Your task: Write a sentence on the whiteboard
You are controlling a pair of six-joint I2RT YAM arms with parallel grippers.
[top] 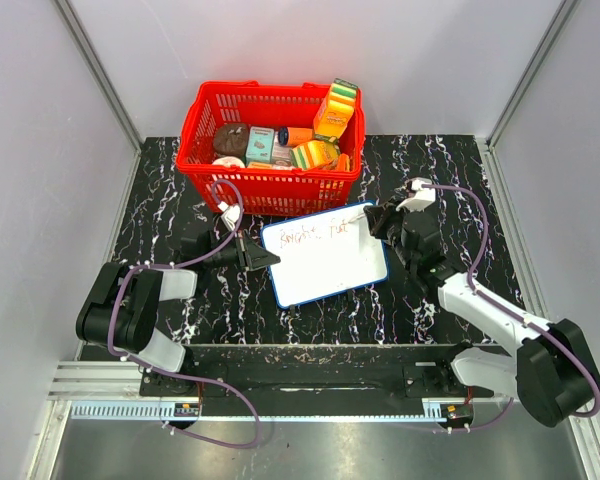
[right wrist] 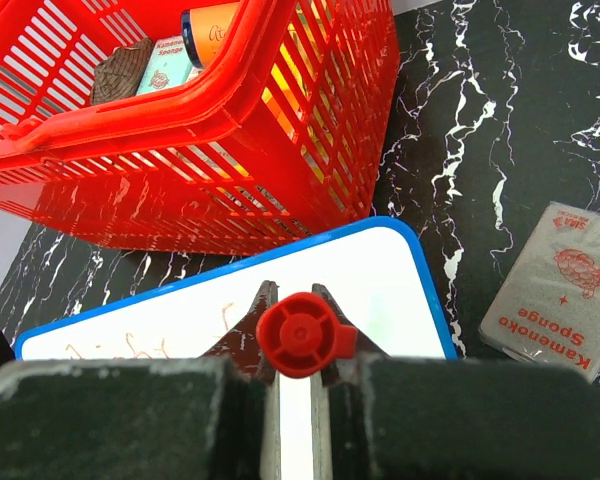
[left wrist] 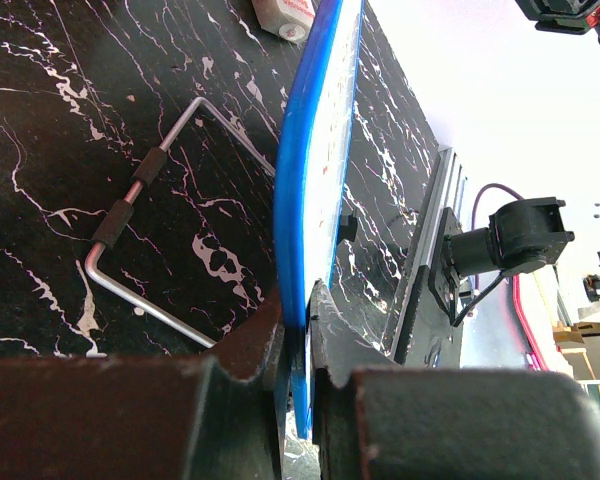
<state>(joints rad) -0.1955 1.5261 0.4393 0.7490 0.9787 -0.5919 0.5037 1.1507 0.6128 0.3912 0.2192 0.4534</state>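
Flat blue-framed whiteboard on marbled black table

The whiteboard looks smooth and glossy, the basket is shiny red plastic, and the counter is marble-patterned with a slight sheen.

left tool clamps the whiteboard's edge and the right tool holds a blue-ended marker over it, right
No: the marker in the right tool has a red end, not blue, as the right wrist view shows. The left tool does clamp the whiteboard edge.
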